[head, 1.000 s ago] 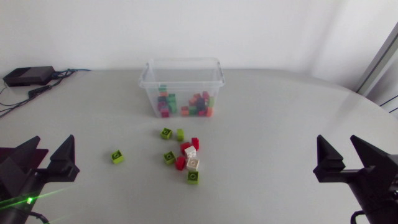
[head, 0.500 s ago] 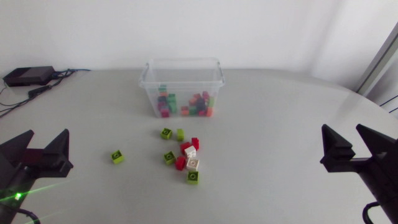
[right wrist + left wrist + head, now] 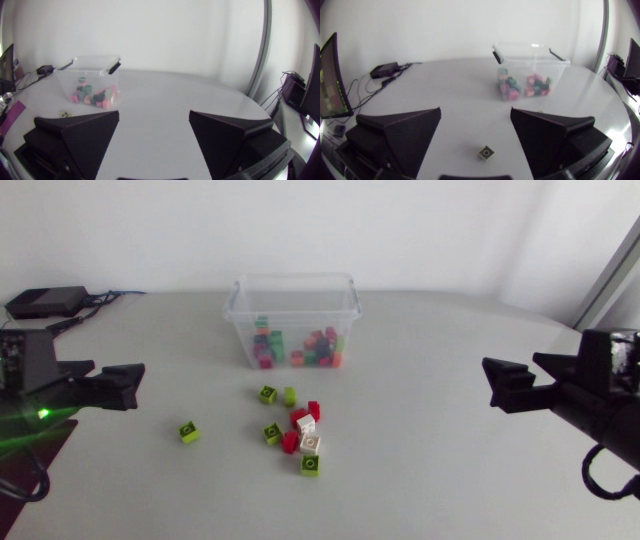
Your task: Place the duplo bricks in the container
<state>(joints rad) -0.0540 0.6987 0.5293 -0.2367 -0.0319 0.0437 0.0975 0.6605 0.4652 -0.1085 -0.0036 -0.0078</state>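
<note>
lifted and turned inward since before, with left gripper [image 3: 475, 111] and right gripper [image 3: 154, 114] spread, empty. might pinch two packed bricks [image 3: 306, 424] at once, or clip container [image 3: 295, 278] rim.

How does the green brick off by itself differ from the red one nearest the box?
Colour: the lone green brick is lime, the red brick red. Place: the lone green brick lies apart; the red brick sits among other loose bricks. Both lie on the table, outside the container.
</note>
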